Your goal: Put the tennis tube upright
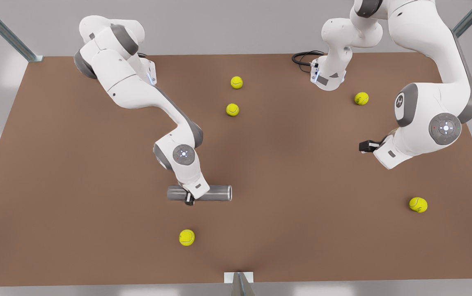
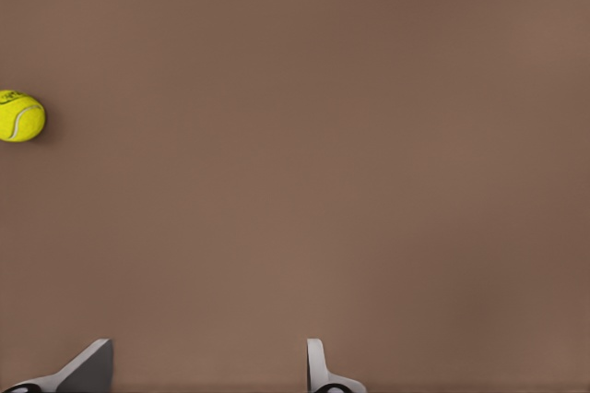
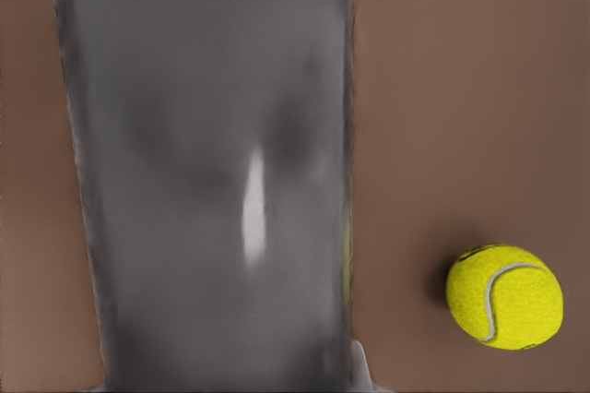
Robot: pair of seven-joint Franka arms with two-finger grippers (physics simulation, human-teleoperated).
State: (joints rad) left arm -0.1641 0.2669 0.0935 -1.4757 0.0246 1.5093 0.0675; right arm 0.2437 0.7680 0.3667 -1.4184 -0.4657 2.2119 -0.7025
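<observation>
The tennis tube (image 1: 215, 193) is a grey cylinder held in the air above the brown table, lengthwise across the front view, its open rim toward the front view's right. My right gripper (image 1: 189, 197) is down over the tube's middle and straddles it. The right wrist view looks straight onto the tube's grey side (image 3: 212, 135) from close up. My left gripper (image 1: 365, 146) hovers over the table at the front view's right, well away from the tube. It is open (image 2: 210, 365) with only bare table between its fingers.
Several yellow-green tennis balls lie scattered: one (image 1: 187, 237) just in front of the tube, also beside it in the right wrist view (image 3: 504, 296), two (image 1: 232, 109) near the back centre, two (image 1: 418, 204) at the front view's right.
</observation>
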